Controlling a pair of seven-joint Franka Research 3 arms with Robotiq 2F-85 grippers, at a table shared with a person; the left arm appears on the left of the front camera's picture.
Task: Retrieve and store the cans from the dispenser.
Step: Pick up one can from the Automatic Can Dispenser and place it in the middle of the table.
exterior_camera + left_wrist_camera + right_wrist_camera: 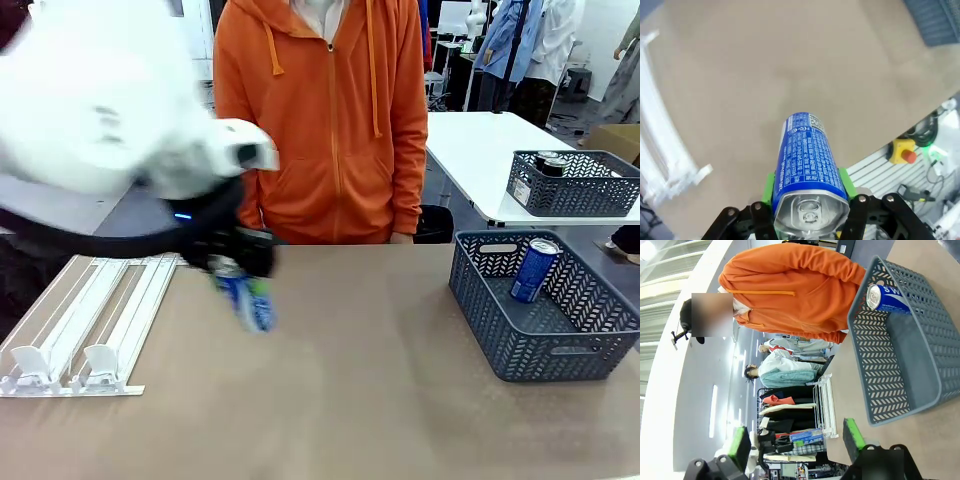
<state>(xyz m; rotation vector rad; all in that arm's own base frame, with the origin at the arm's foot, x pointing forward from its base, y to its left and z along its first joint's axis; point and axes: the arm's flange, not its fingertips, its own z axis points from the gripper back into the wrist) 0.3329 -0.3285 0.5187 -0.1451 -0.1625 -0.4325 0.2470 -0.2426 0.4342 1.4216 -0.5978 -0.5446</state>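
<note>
- Left gripper (807, 210): green pads pressed on either side of a blue can (807, 160), near its silver top; the can's body sticks out past the fingers.
- In the front view the left gripper (235, 262) hangs well above the table (350, 380), between dispenser and basket, the can (245, 298) tilted below it (blurred, so the exact tilt is hard to tell).
- Right gripper (797, 447): jaws spread, nothing between the pads; it looks toward the basket (880, 365).
- Dispenser (75, 335) lies at the table's left; its lanes look bare, no can at the white stops.
- Basket (545, 350) at the right holds one blue can (533, 268) leaning against the back wall.
- A second basket (575, 185) on the far table holds dark cans (550, 162).
- Person in an orange hoodie (330, 120) stands at the far edge, hands not on the table.
- Progress, as judged: one can stored, one in hand and still to be set down; nothing visibly left in the dispenser, so this may be the last.
</note>
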